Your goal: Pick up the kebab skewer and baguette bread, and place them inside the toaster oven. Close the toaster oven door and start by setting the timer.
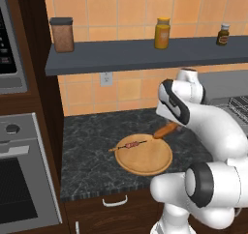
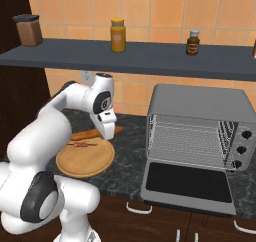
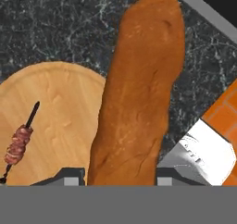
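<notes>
Hand view has the gripper [image 3: 121,180] straddling the baguette bread [image 3: 139,93], fingers apparently pressed to both its sides; kebab skewer [image 3: 18,144] lies on the wooden board [image 3: 65,112] alongside.

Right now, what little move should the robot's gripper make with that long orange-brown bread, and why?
Probably carry it towards the toaster oven. The long orange-brown baguette bread runs between the gripper fingertips, one on each side, while the thin kebab skewer lies on the round wooden board and the grey toaster oven stands open.
</notes>
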{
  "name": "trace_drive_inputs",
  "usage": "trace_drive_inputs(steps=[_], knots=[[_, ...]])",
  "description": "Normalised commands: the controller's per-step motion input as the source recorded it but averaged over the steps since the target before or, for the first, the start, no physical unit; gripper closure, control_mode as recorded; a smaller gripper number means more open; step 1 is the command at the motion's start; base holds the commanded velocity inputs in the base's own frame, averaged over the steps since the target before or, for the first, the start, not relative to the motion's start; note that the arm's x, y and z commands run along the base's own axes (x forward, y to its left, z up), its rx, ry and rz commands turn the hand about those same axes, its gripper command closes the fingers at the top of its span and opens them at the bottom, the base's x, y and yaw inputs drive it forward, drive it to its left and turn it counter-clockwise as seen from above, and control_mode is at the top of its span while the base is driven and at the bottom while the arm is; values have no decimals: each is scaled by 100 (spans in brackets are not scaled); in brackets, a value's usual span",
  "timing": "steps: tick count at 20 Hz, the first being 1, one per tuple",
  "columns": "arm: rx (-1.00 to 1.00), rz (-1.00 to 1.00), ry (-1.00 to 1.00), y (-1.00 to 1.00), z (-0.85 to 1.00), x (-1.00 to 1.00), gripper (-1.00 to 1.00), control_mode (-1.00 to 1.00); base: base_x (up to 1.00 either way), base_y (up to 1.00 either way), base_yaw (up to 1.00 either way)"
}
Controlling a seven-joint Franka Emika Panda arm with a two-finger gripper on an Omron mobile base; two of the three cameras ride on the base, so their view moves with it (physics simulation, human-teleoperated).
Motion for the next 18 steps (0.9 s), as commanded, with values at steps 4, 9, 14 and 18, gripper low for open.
trace_drive_inputs(steps=[4,9,14,18], knots=[[3,-8,-13,-81,31,-76,100,-100,0,0,0],[0,-14,-24,-70,11,-78,100,-100,0,0,0],[0,-25,-22,-89,20,-30,100,-100,0,0,0],[3,-21,-20,-99,26,-10,100,-100,0,0,0]])
